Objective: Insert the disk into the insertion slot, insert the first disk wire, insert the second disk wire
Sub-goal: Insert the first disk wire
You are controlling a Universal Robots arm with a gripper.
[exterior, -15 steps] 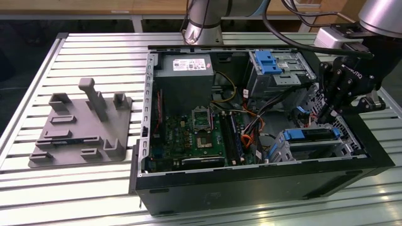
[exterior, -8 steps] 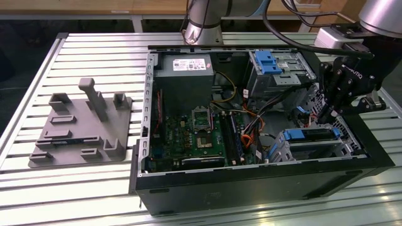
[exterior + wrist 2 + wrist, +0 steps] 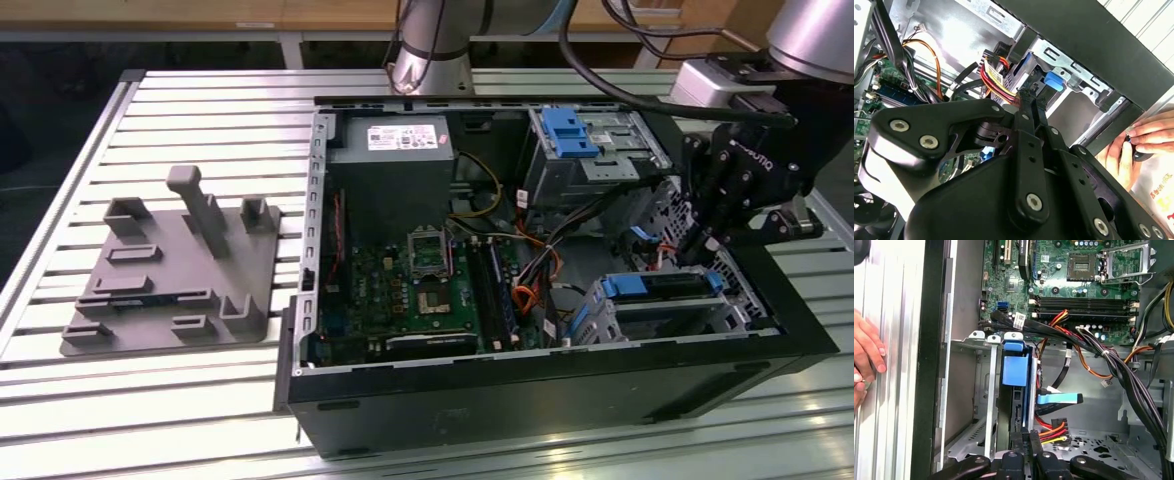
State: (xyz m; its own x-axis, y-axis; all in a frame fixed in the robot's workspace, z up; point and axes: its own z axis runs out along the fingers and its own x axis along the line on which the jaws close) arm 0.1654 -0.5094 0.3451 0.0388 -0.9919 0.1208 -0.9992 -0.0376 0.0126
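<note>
On the exterior view's right of the surface (image 3: 200, 100), the disk (image 3: 661, 285) is already sitting in the insertion slot (image 3: 627, 325). The claw (image 3: 699, 250) is hanging just above it, seemingly clamped on the first disk wire (image 3: 1054, 429), so the plug should be going in square and unforced.

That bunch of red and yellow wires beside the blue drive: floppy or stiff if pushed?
Probably floppy: the wires curve loosely in both wrist views, so a push would likely bend them aside. They run bunched side by side, so they would probably shift together. Being thin strands, they are likely light.
</note>
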